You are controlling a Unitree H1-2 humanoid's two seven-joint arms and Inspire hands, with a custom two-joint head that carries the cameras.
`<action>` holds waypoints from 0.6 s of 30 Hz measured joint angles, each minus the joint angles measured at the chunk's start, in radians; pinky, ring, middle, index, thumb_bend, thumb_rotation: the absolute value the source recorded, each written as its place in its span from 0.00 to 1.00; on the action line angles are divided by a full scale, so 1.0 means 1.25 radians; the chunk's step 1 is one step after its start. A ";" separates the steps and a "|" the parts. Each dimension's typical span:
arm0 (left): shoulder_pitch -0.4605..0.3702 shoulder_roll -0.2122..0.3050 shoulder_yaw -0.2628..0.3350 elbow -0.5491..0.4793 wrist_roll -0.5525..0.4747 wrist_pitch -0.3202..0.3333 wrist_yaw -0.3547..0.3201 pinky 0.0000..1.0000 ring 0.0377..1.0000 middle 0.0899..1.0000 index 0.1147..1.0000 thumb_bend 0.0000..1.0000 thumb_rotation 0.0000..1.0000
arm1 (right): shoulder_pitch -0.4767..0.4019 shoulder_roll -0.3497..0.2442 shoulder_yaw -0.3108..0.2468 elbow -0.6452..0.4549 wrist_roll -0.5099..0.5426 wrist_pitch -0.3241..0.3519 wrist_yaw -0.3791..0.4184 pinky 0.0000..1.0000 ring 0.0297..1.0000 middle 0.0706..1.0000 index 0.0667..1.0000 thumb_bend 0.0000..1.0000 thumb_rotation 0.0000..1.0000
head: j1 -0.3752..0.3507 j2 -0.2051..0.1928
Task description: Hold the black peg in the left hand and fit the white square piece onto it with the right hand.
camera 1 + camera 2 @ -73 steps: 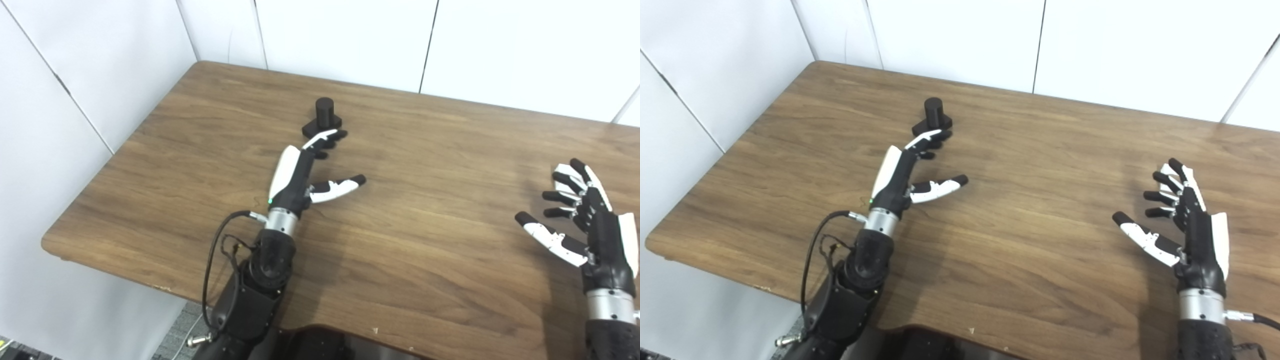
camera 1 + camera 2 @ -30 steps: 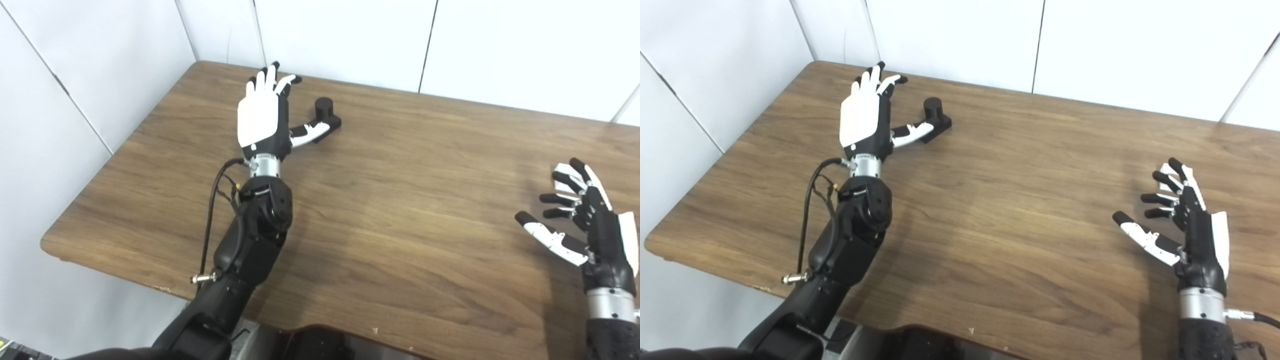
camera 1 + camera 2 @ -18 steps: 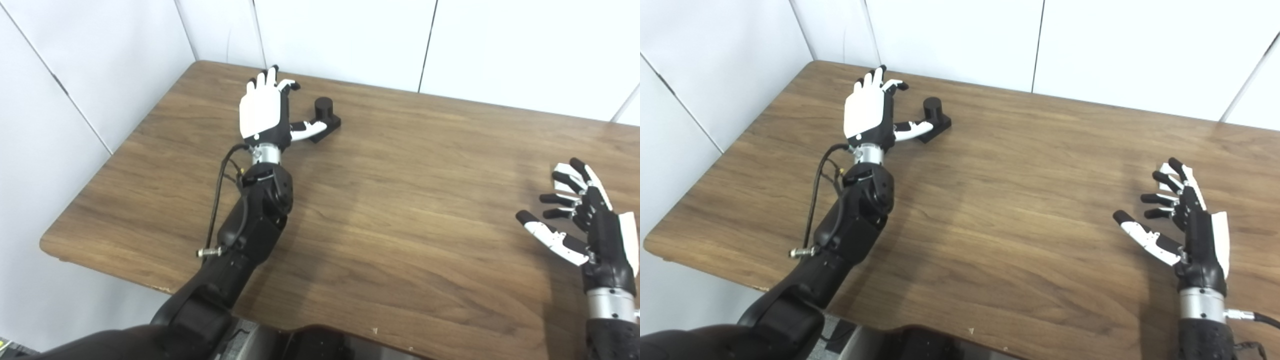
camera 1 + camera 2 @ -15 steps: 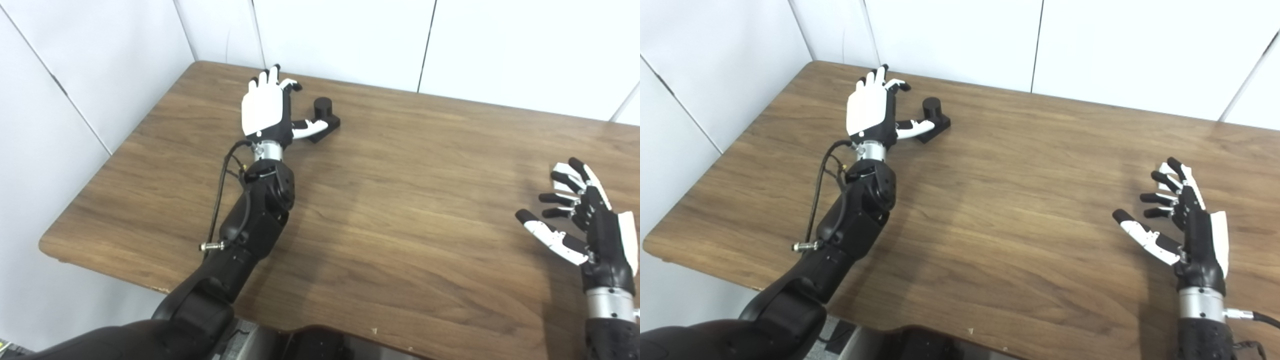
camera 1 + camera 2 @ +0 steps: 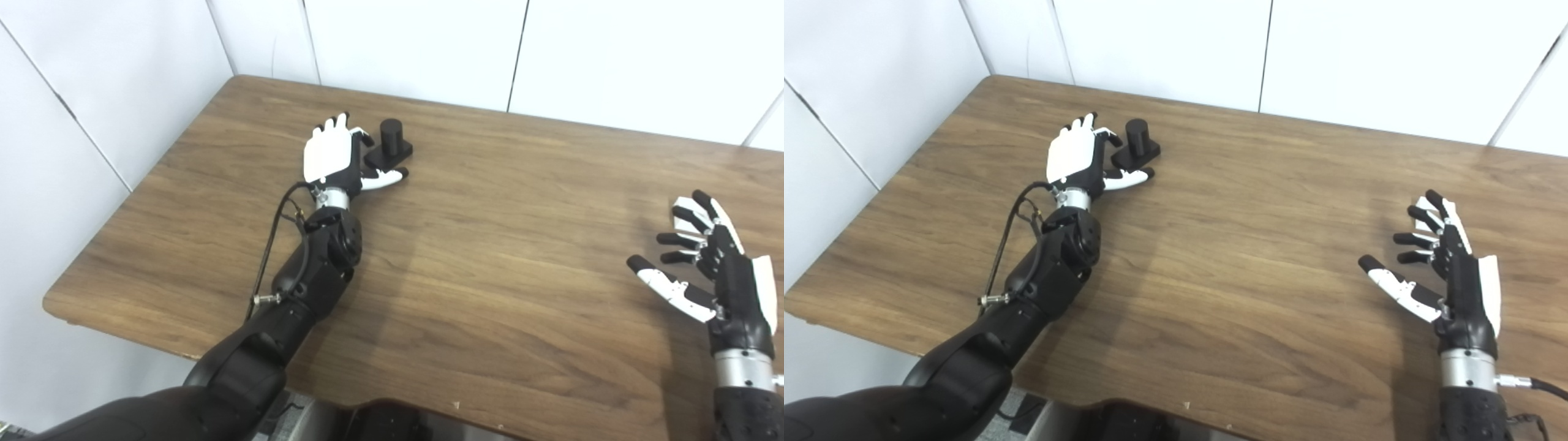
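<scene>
A: Left eye view: where's the black peg [image 5: 389,144]?
B: Upright on the wooden table [image 5: 490,257], toward the back. The left hand [image 5: 334,156] is beside it, fingers apart, thumb below its base, possibly touching.
A: Right eye view?
B: The right hand [image 5: 1448,275] hovers spread and empty, well apart.

Looks like a lab/test cell: bare wood table [image 5: 490,257] w/ chipped front edge, plain white panel walls [image 5: 404,43] boxing it in on two sides.
</scene>
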 measured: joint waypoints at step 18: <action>-0.052 -0.015 -0.012 0.132 -0.074 -0.077 0.103 1.00 1.00 0.98 0.53 0.86 0.43 | 0.005 -0.001 -0.003 -0.005 -0.004 0.001 0.000 0.56 0.65 0.81 0.91 0.72 0.25 | -0.013 0.005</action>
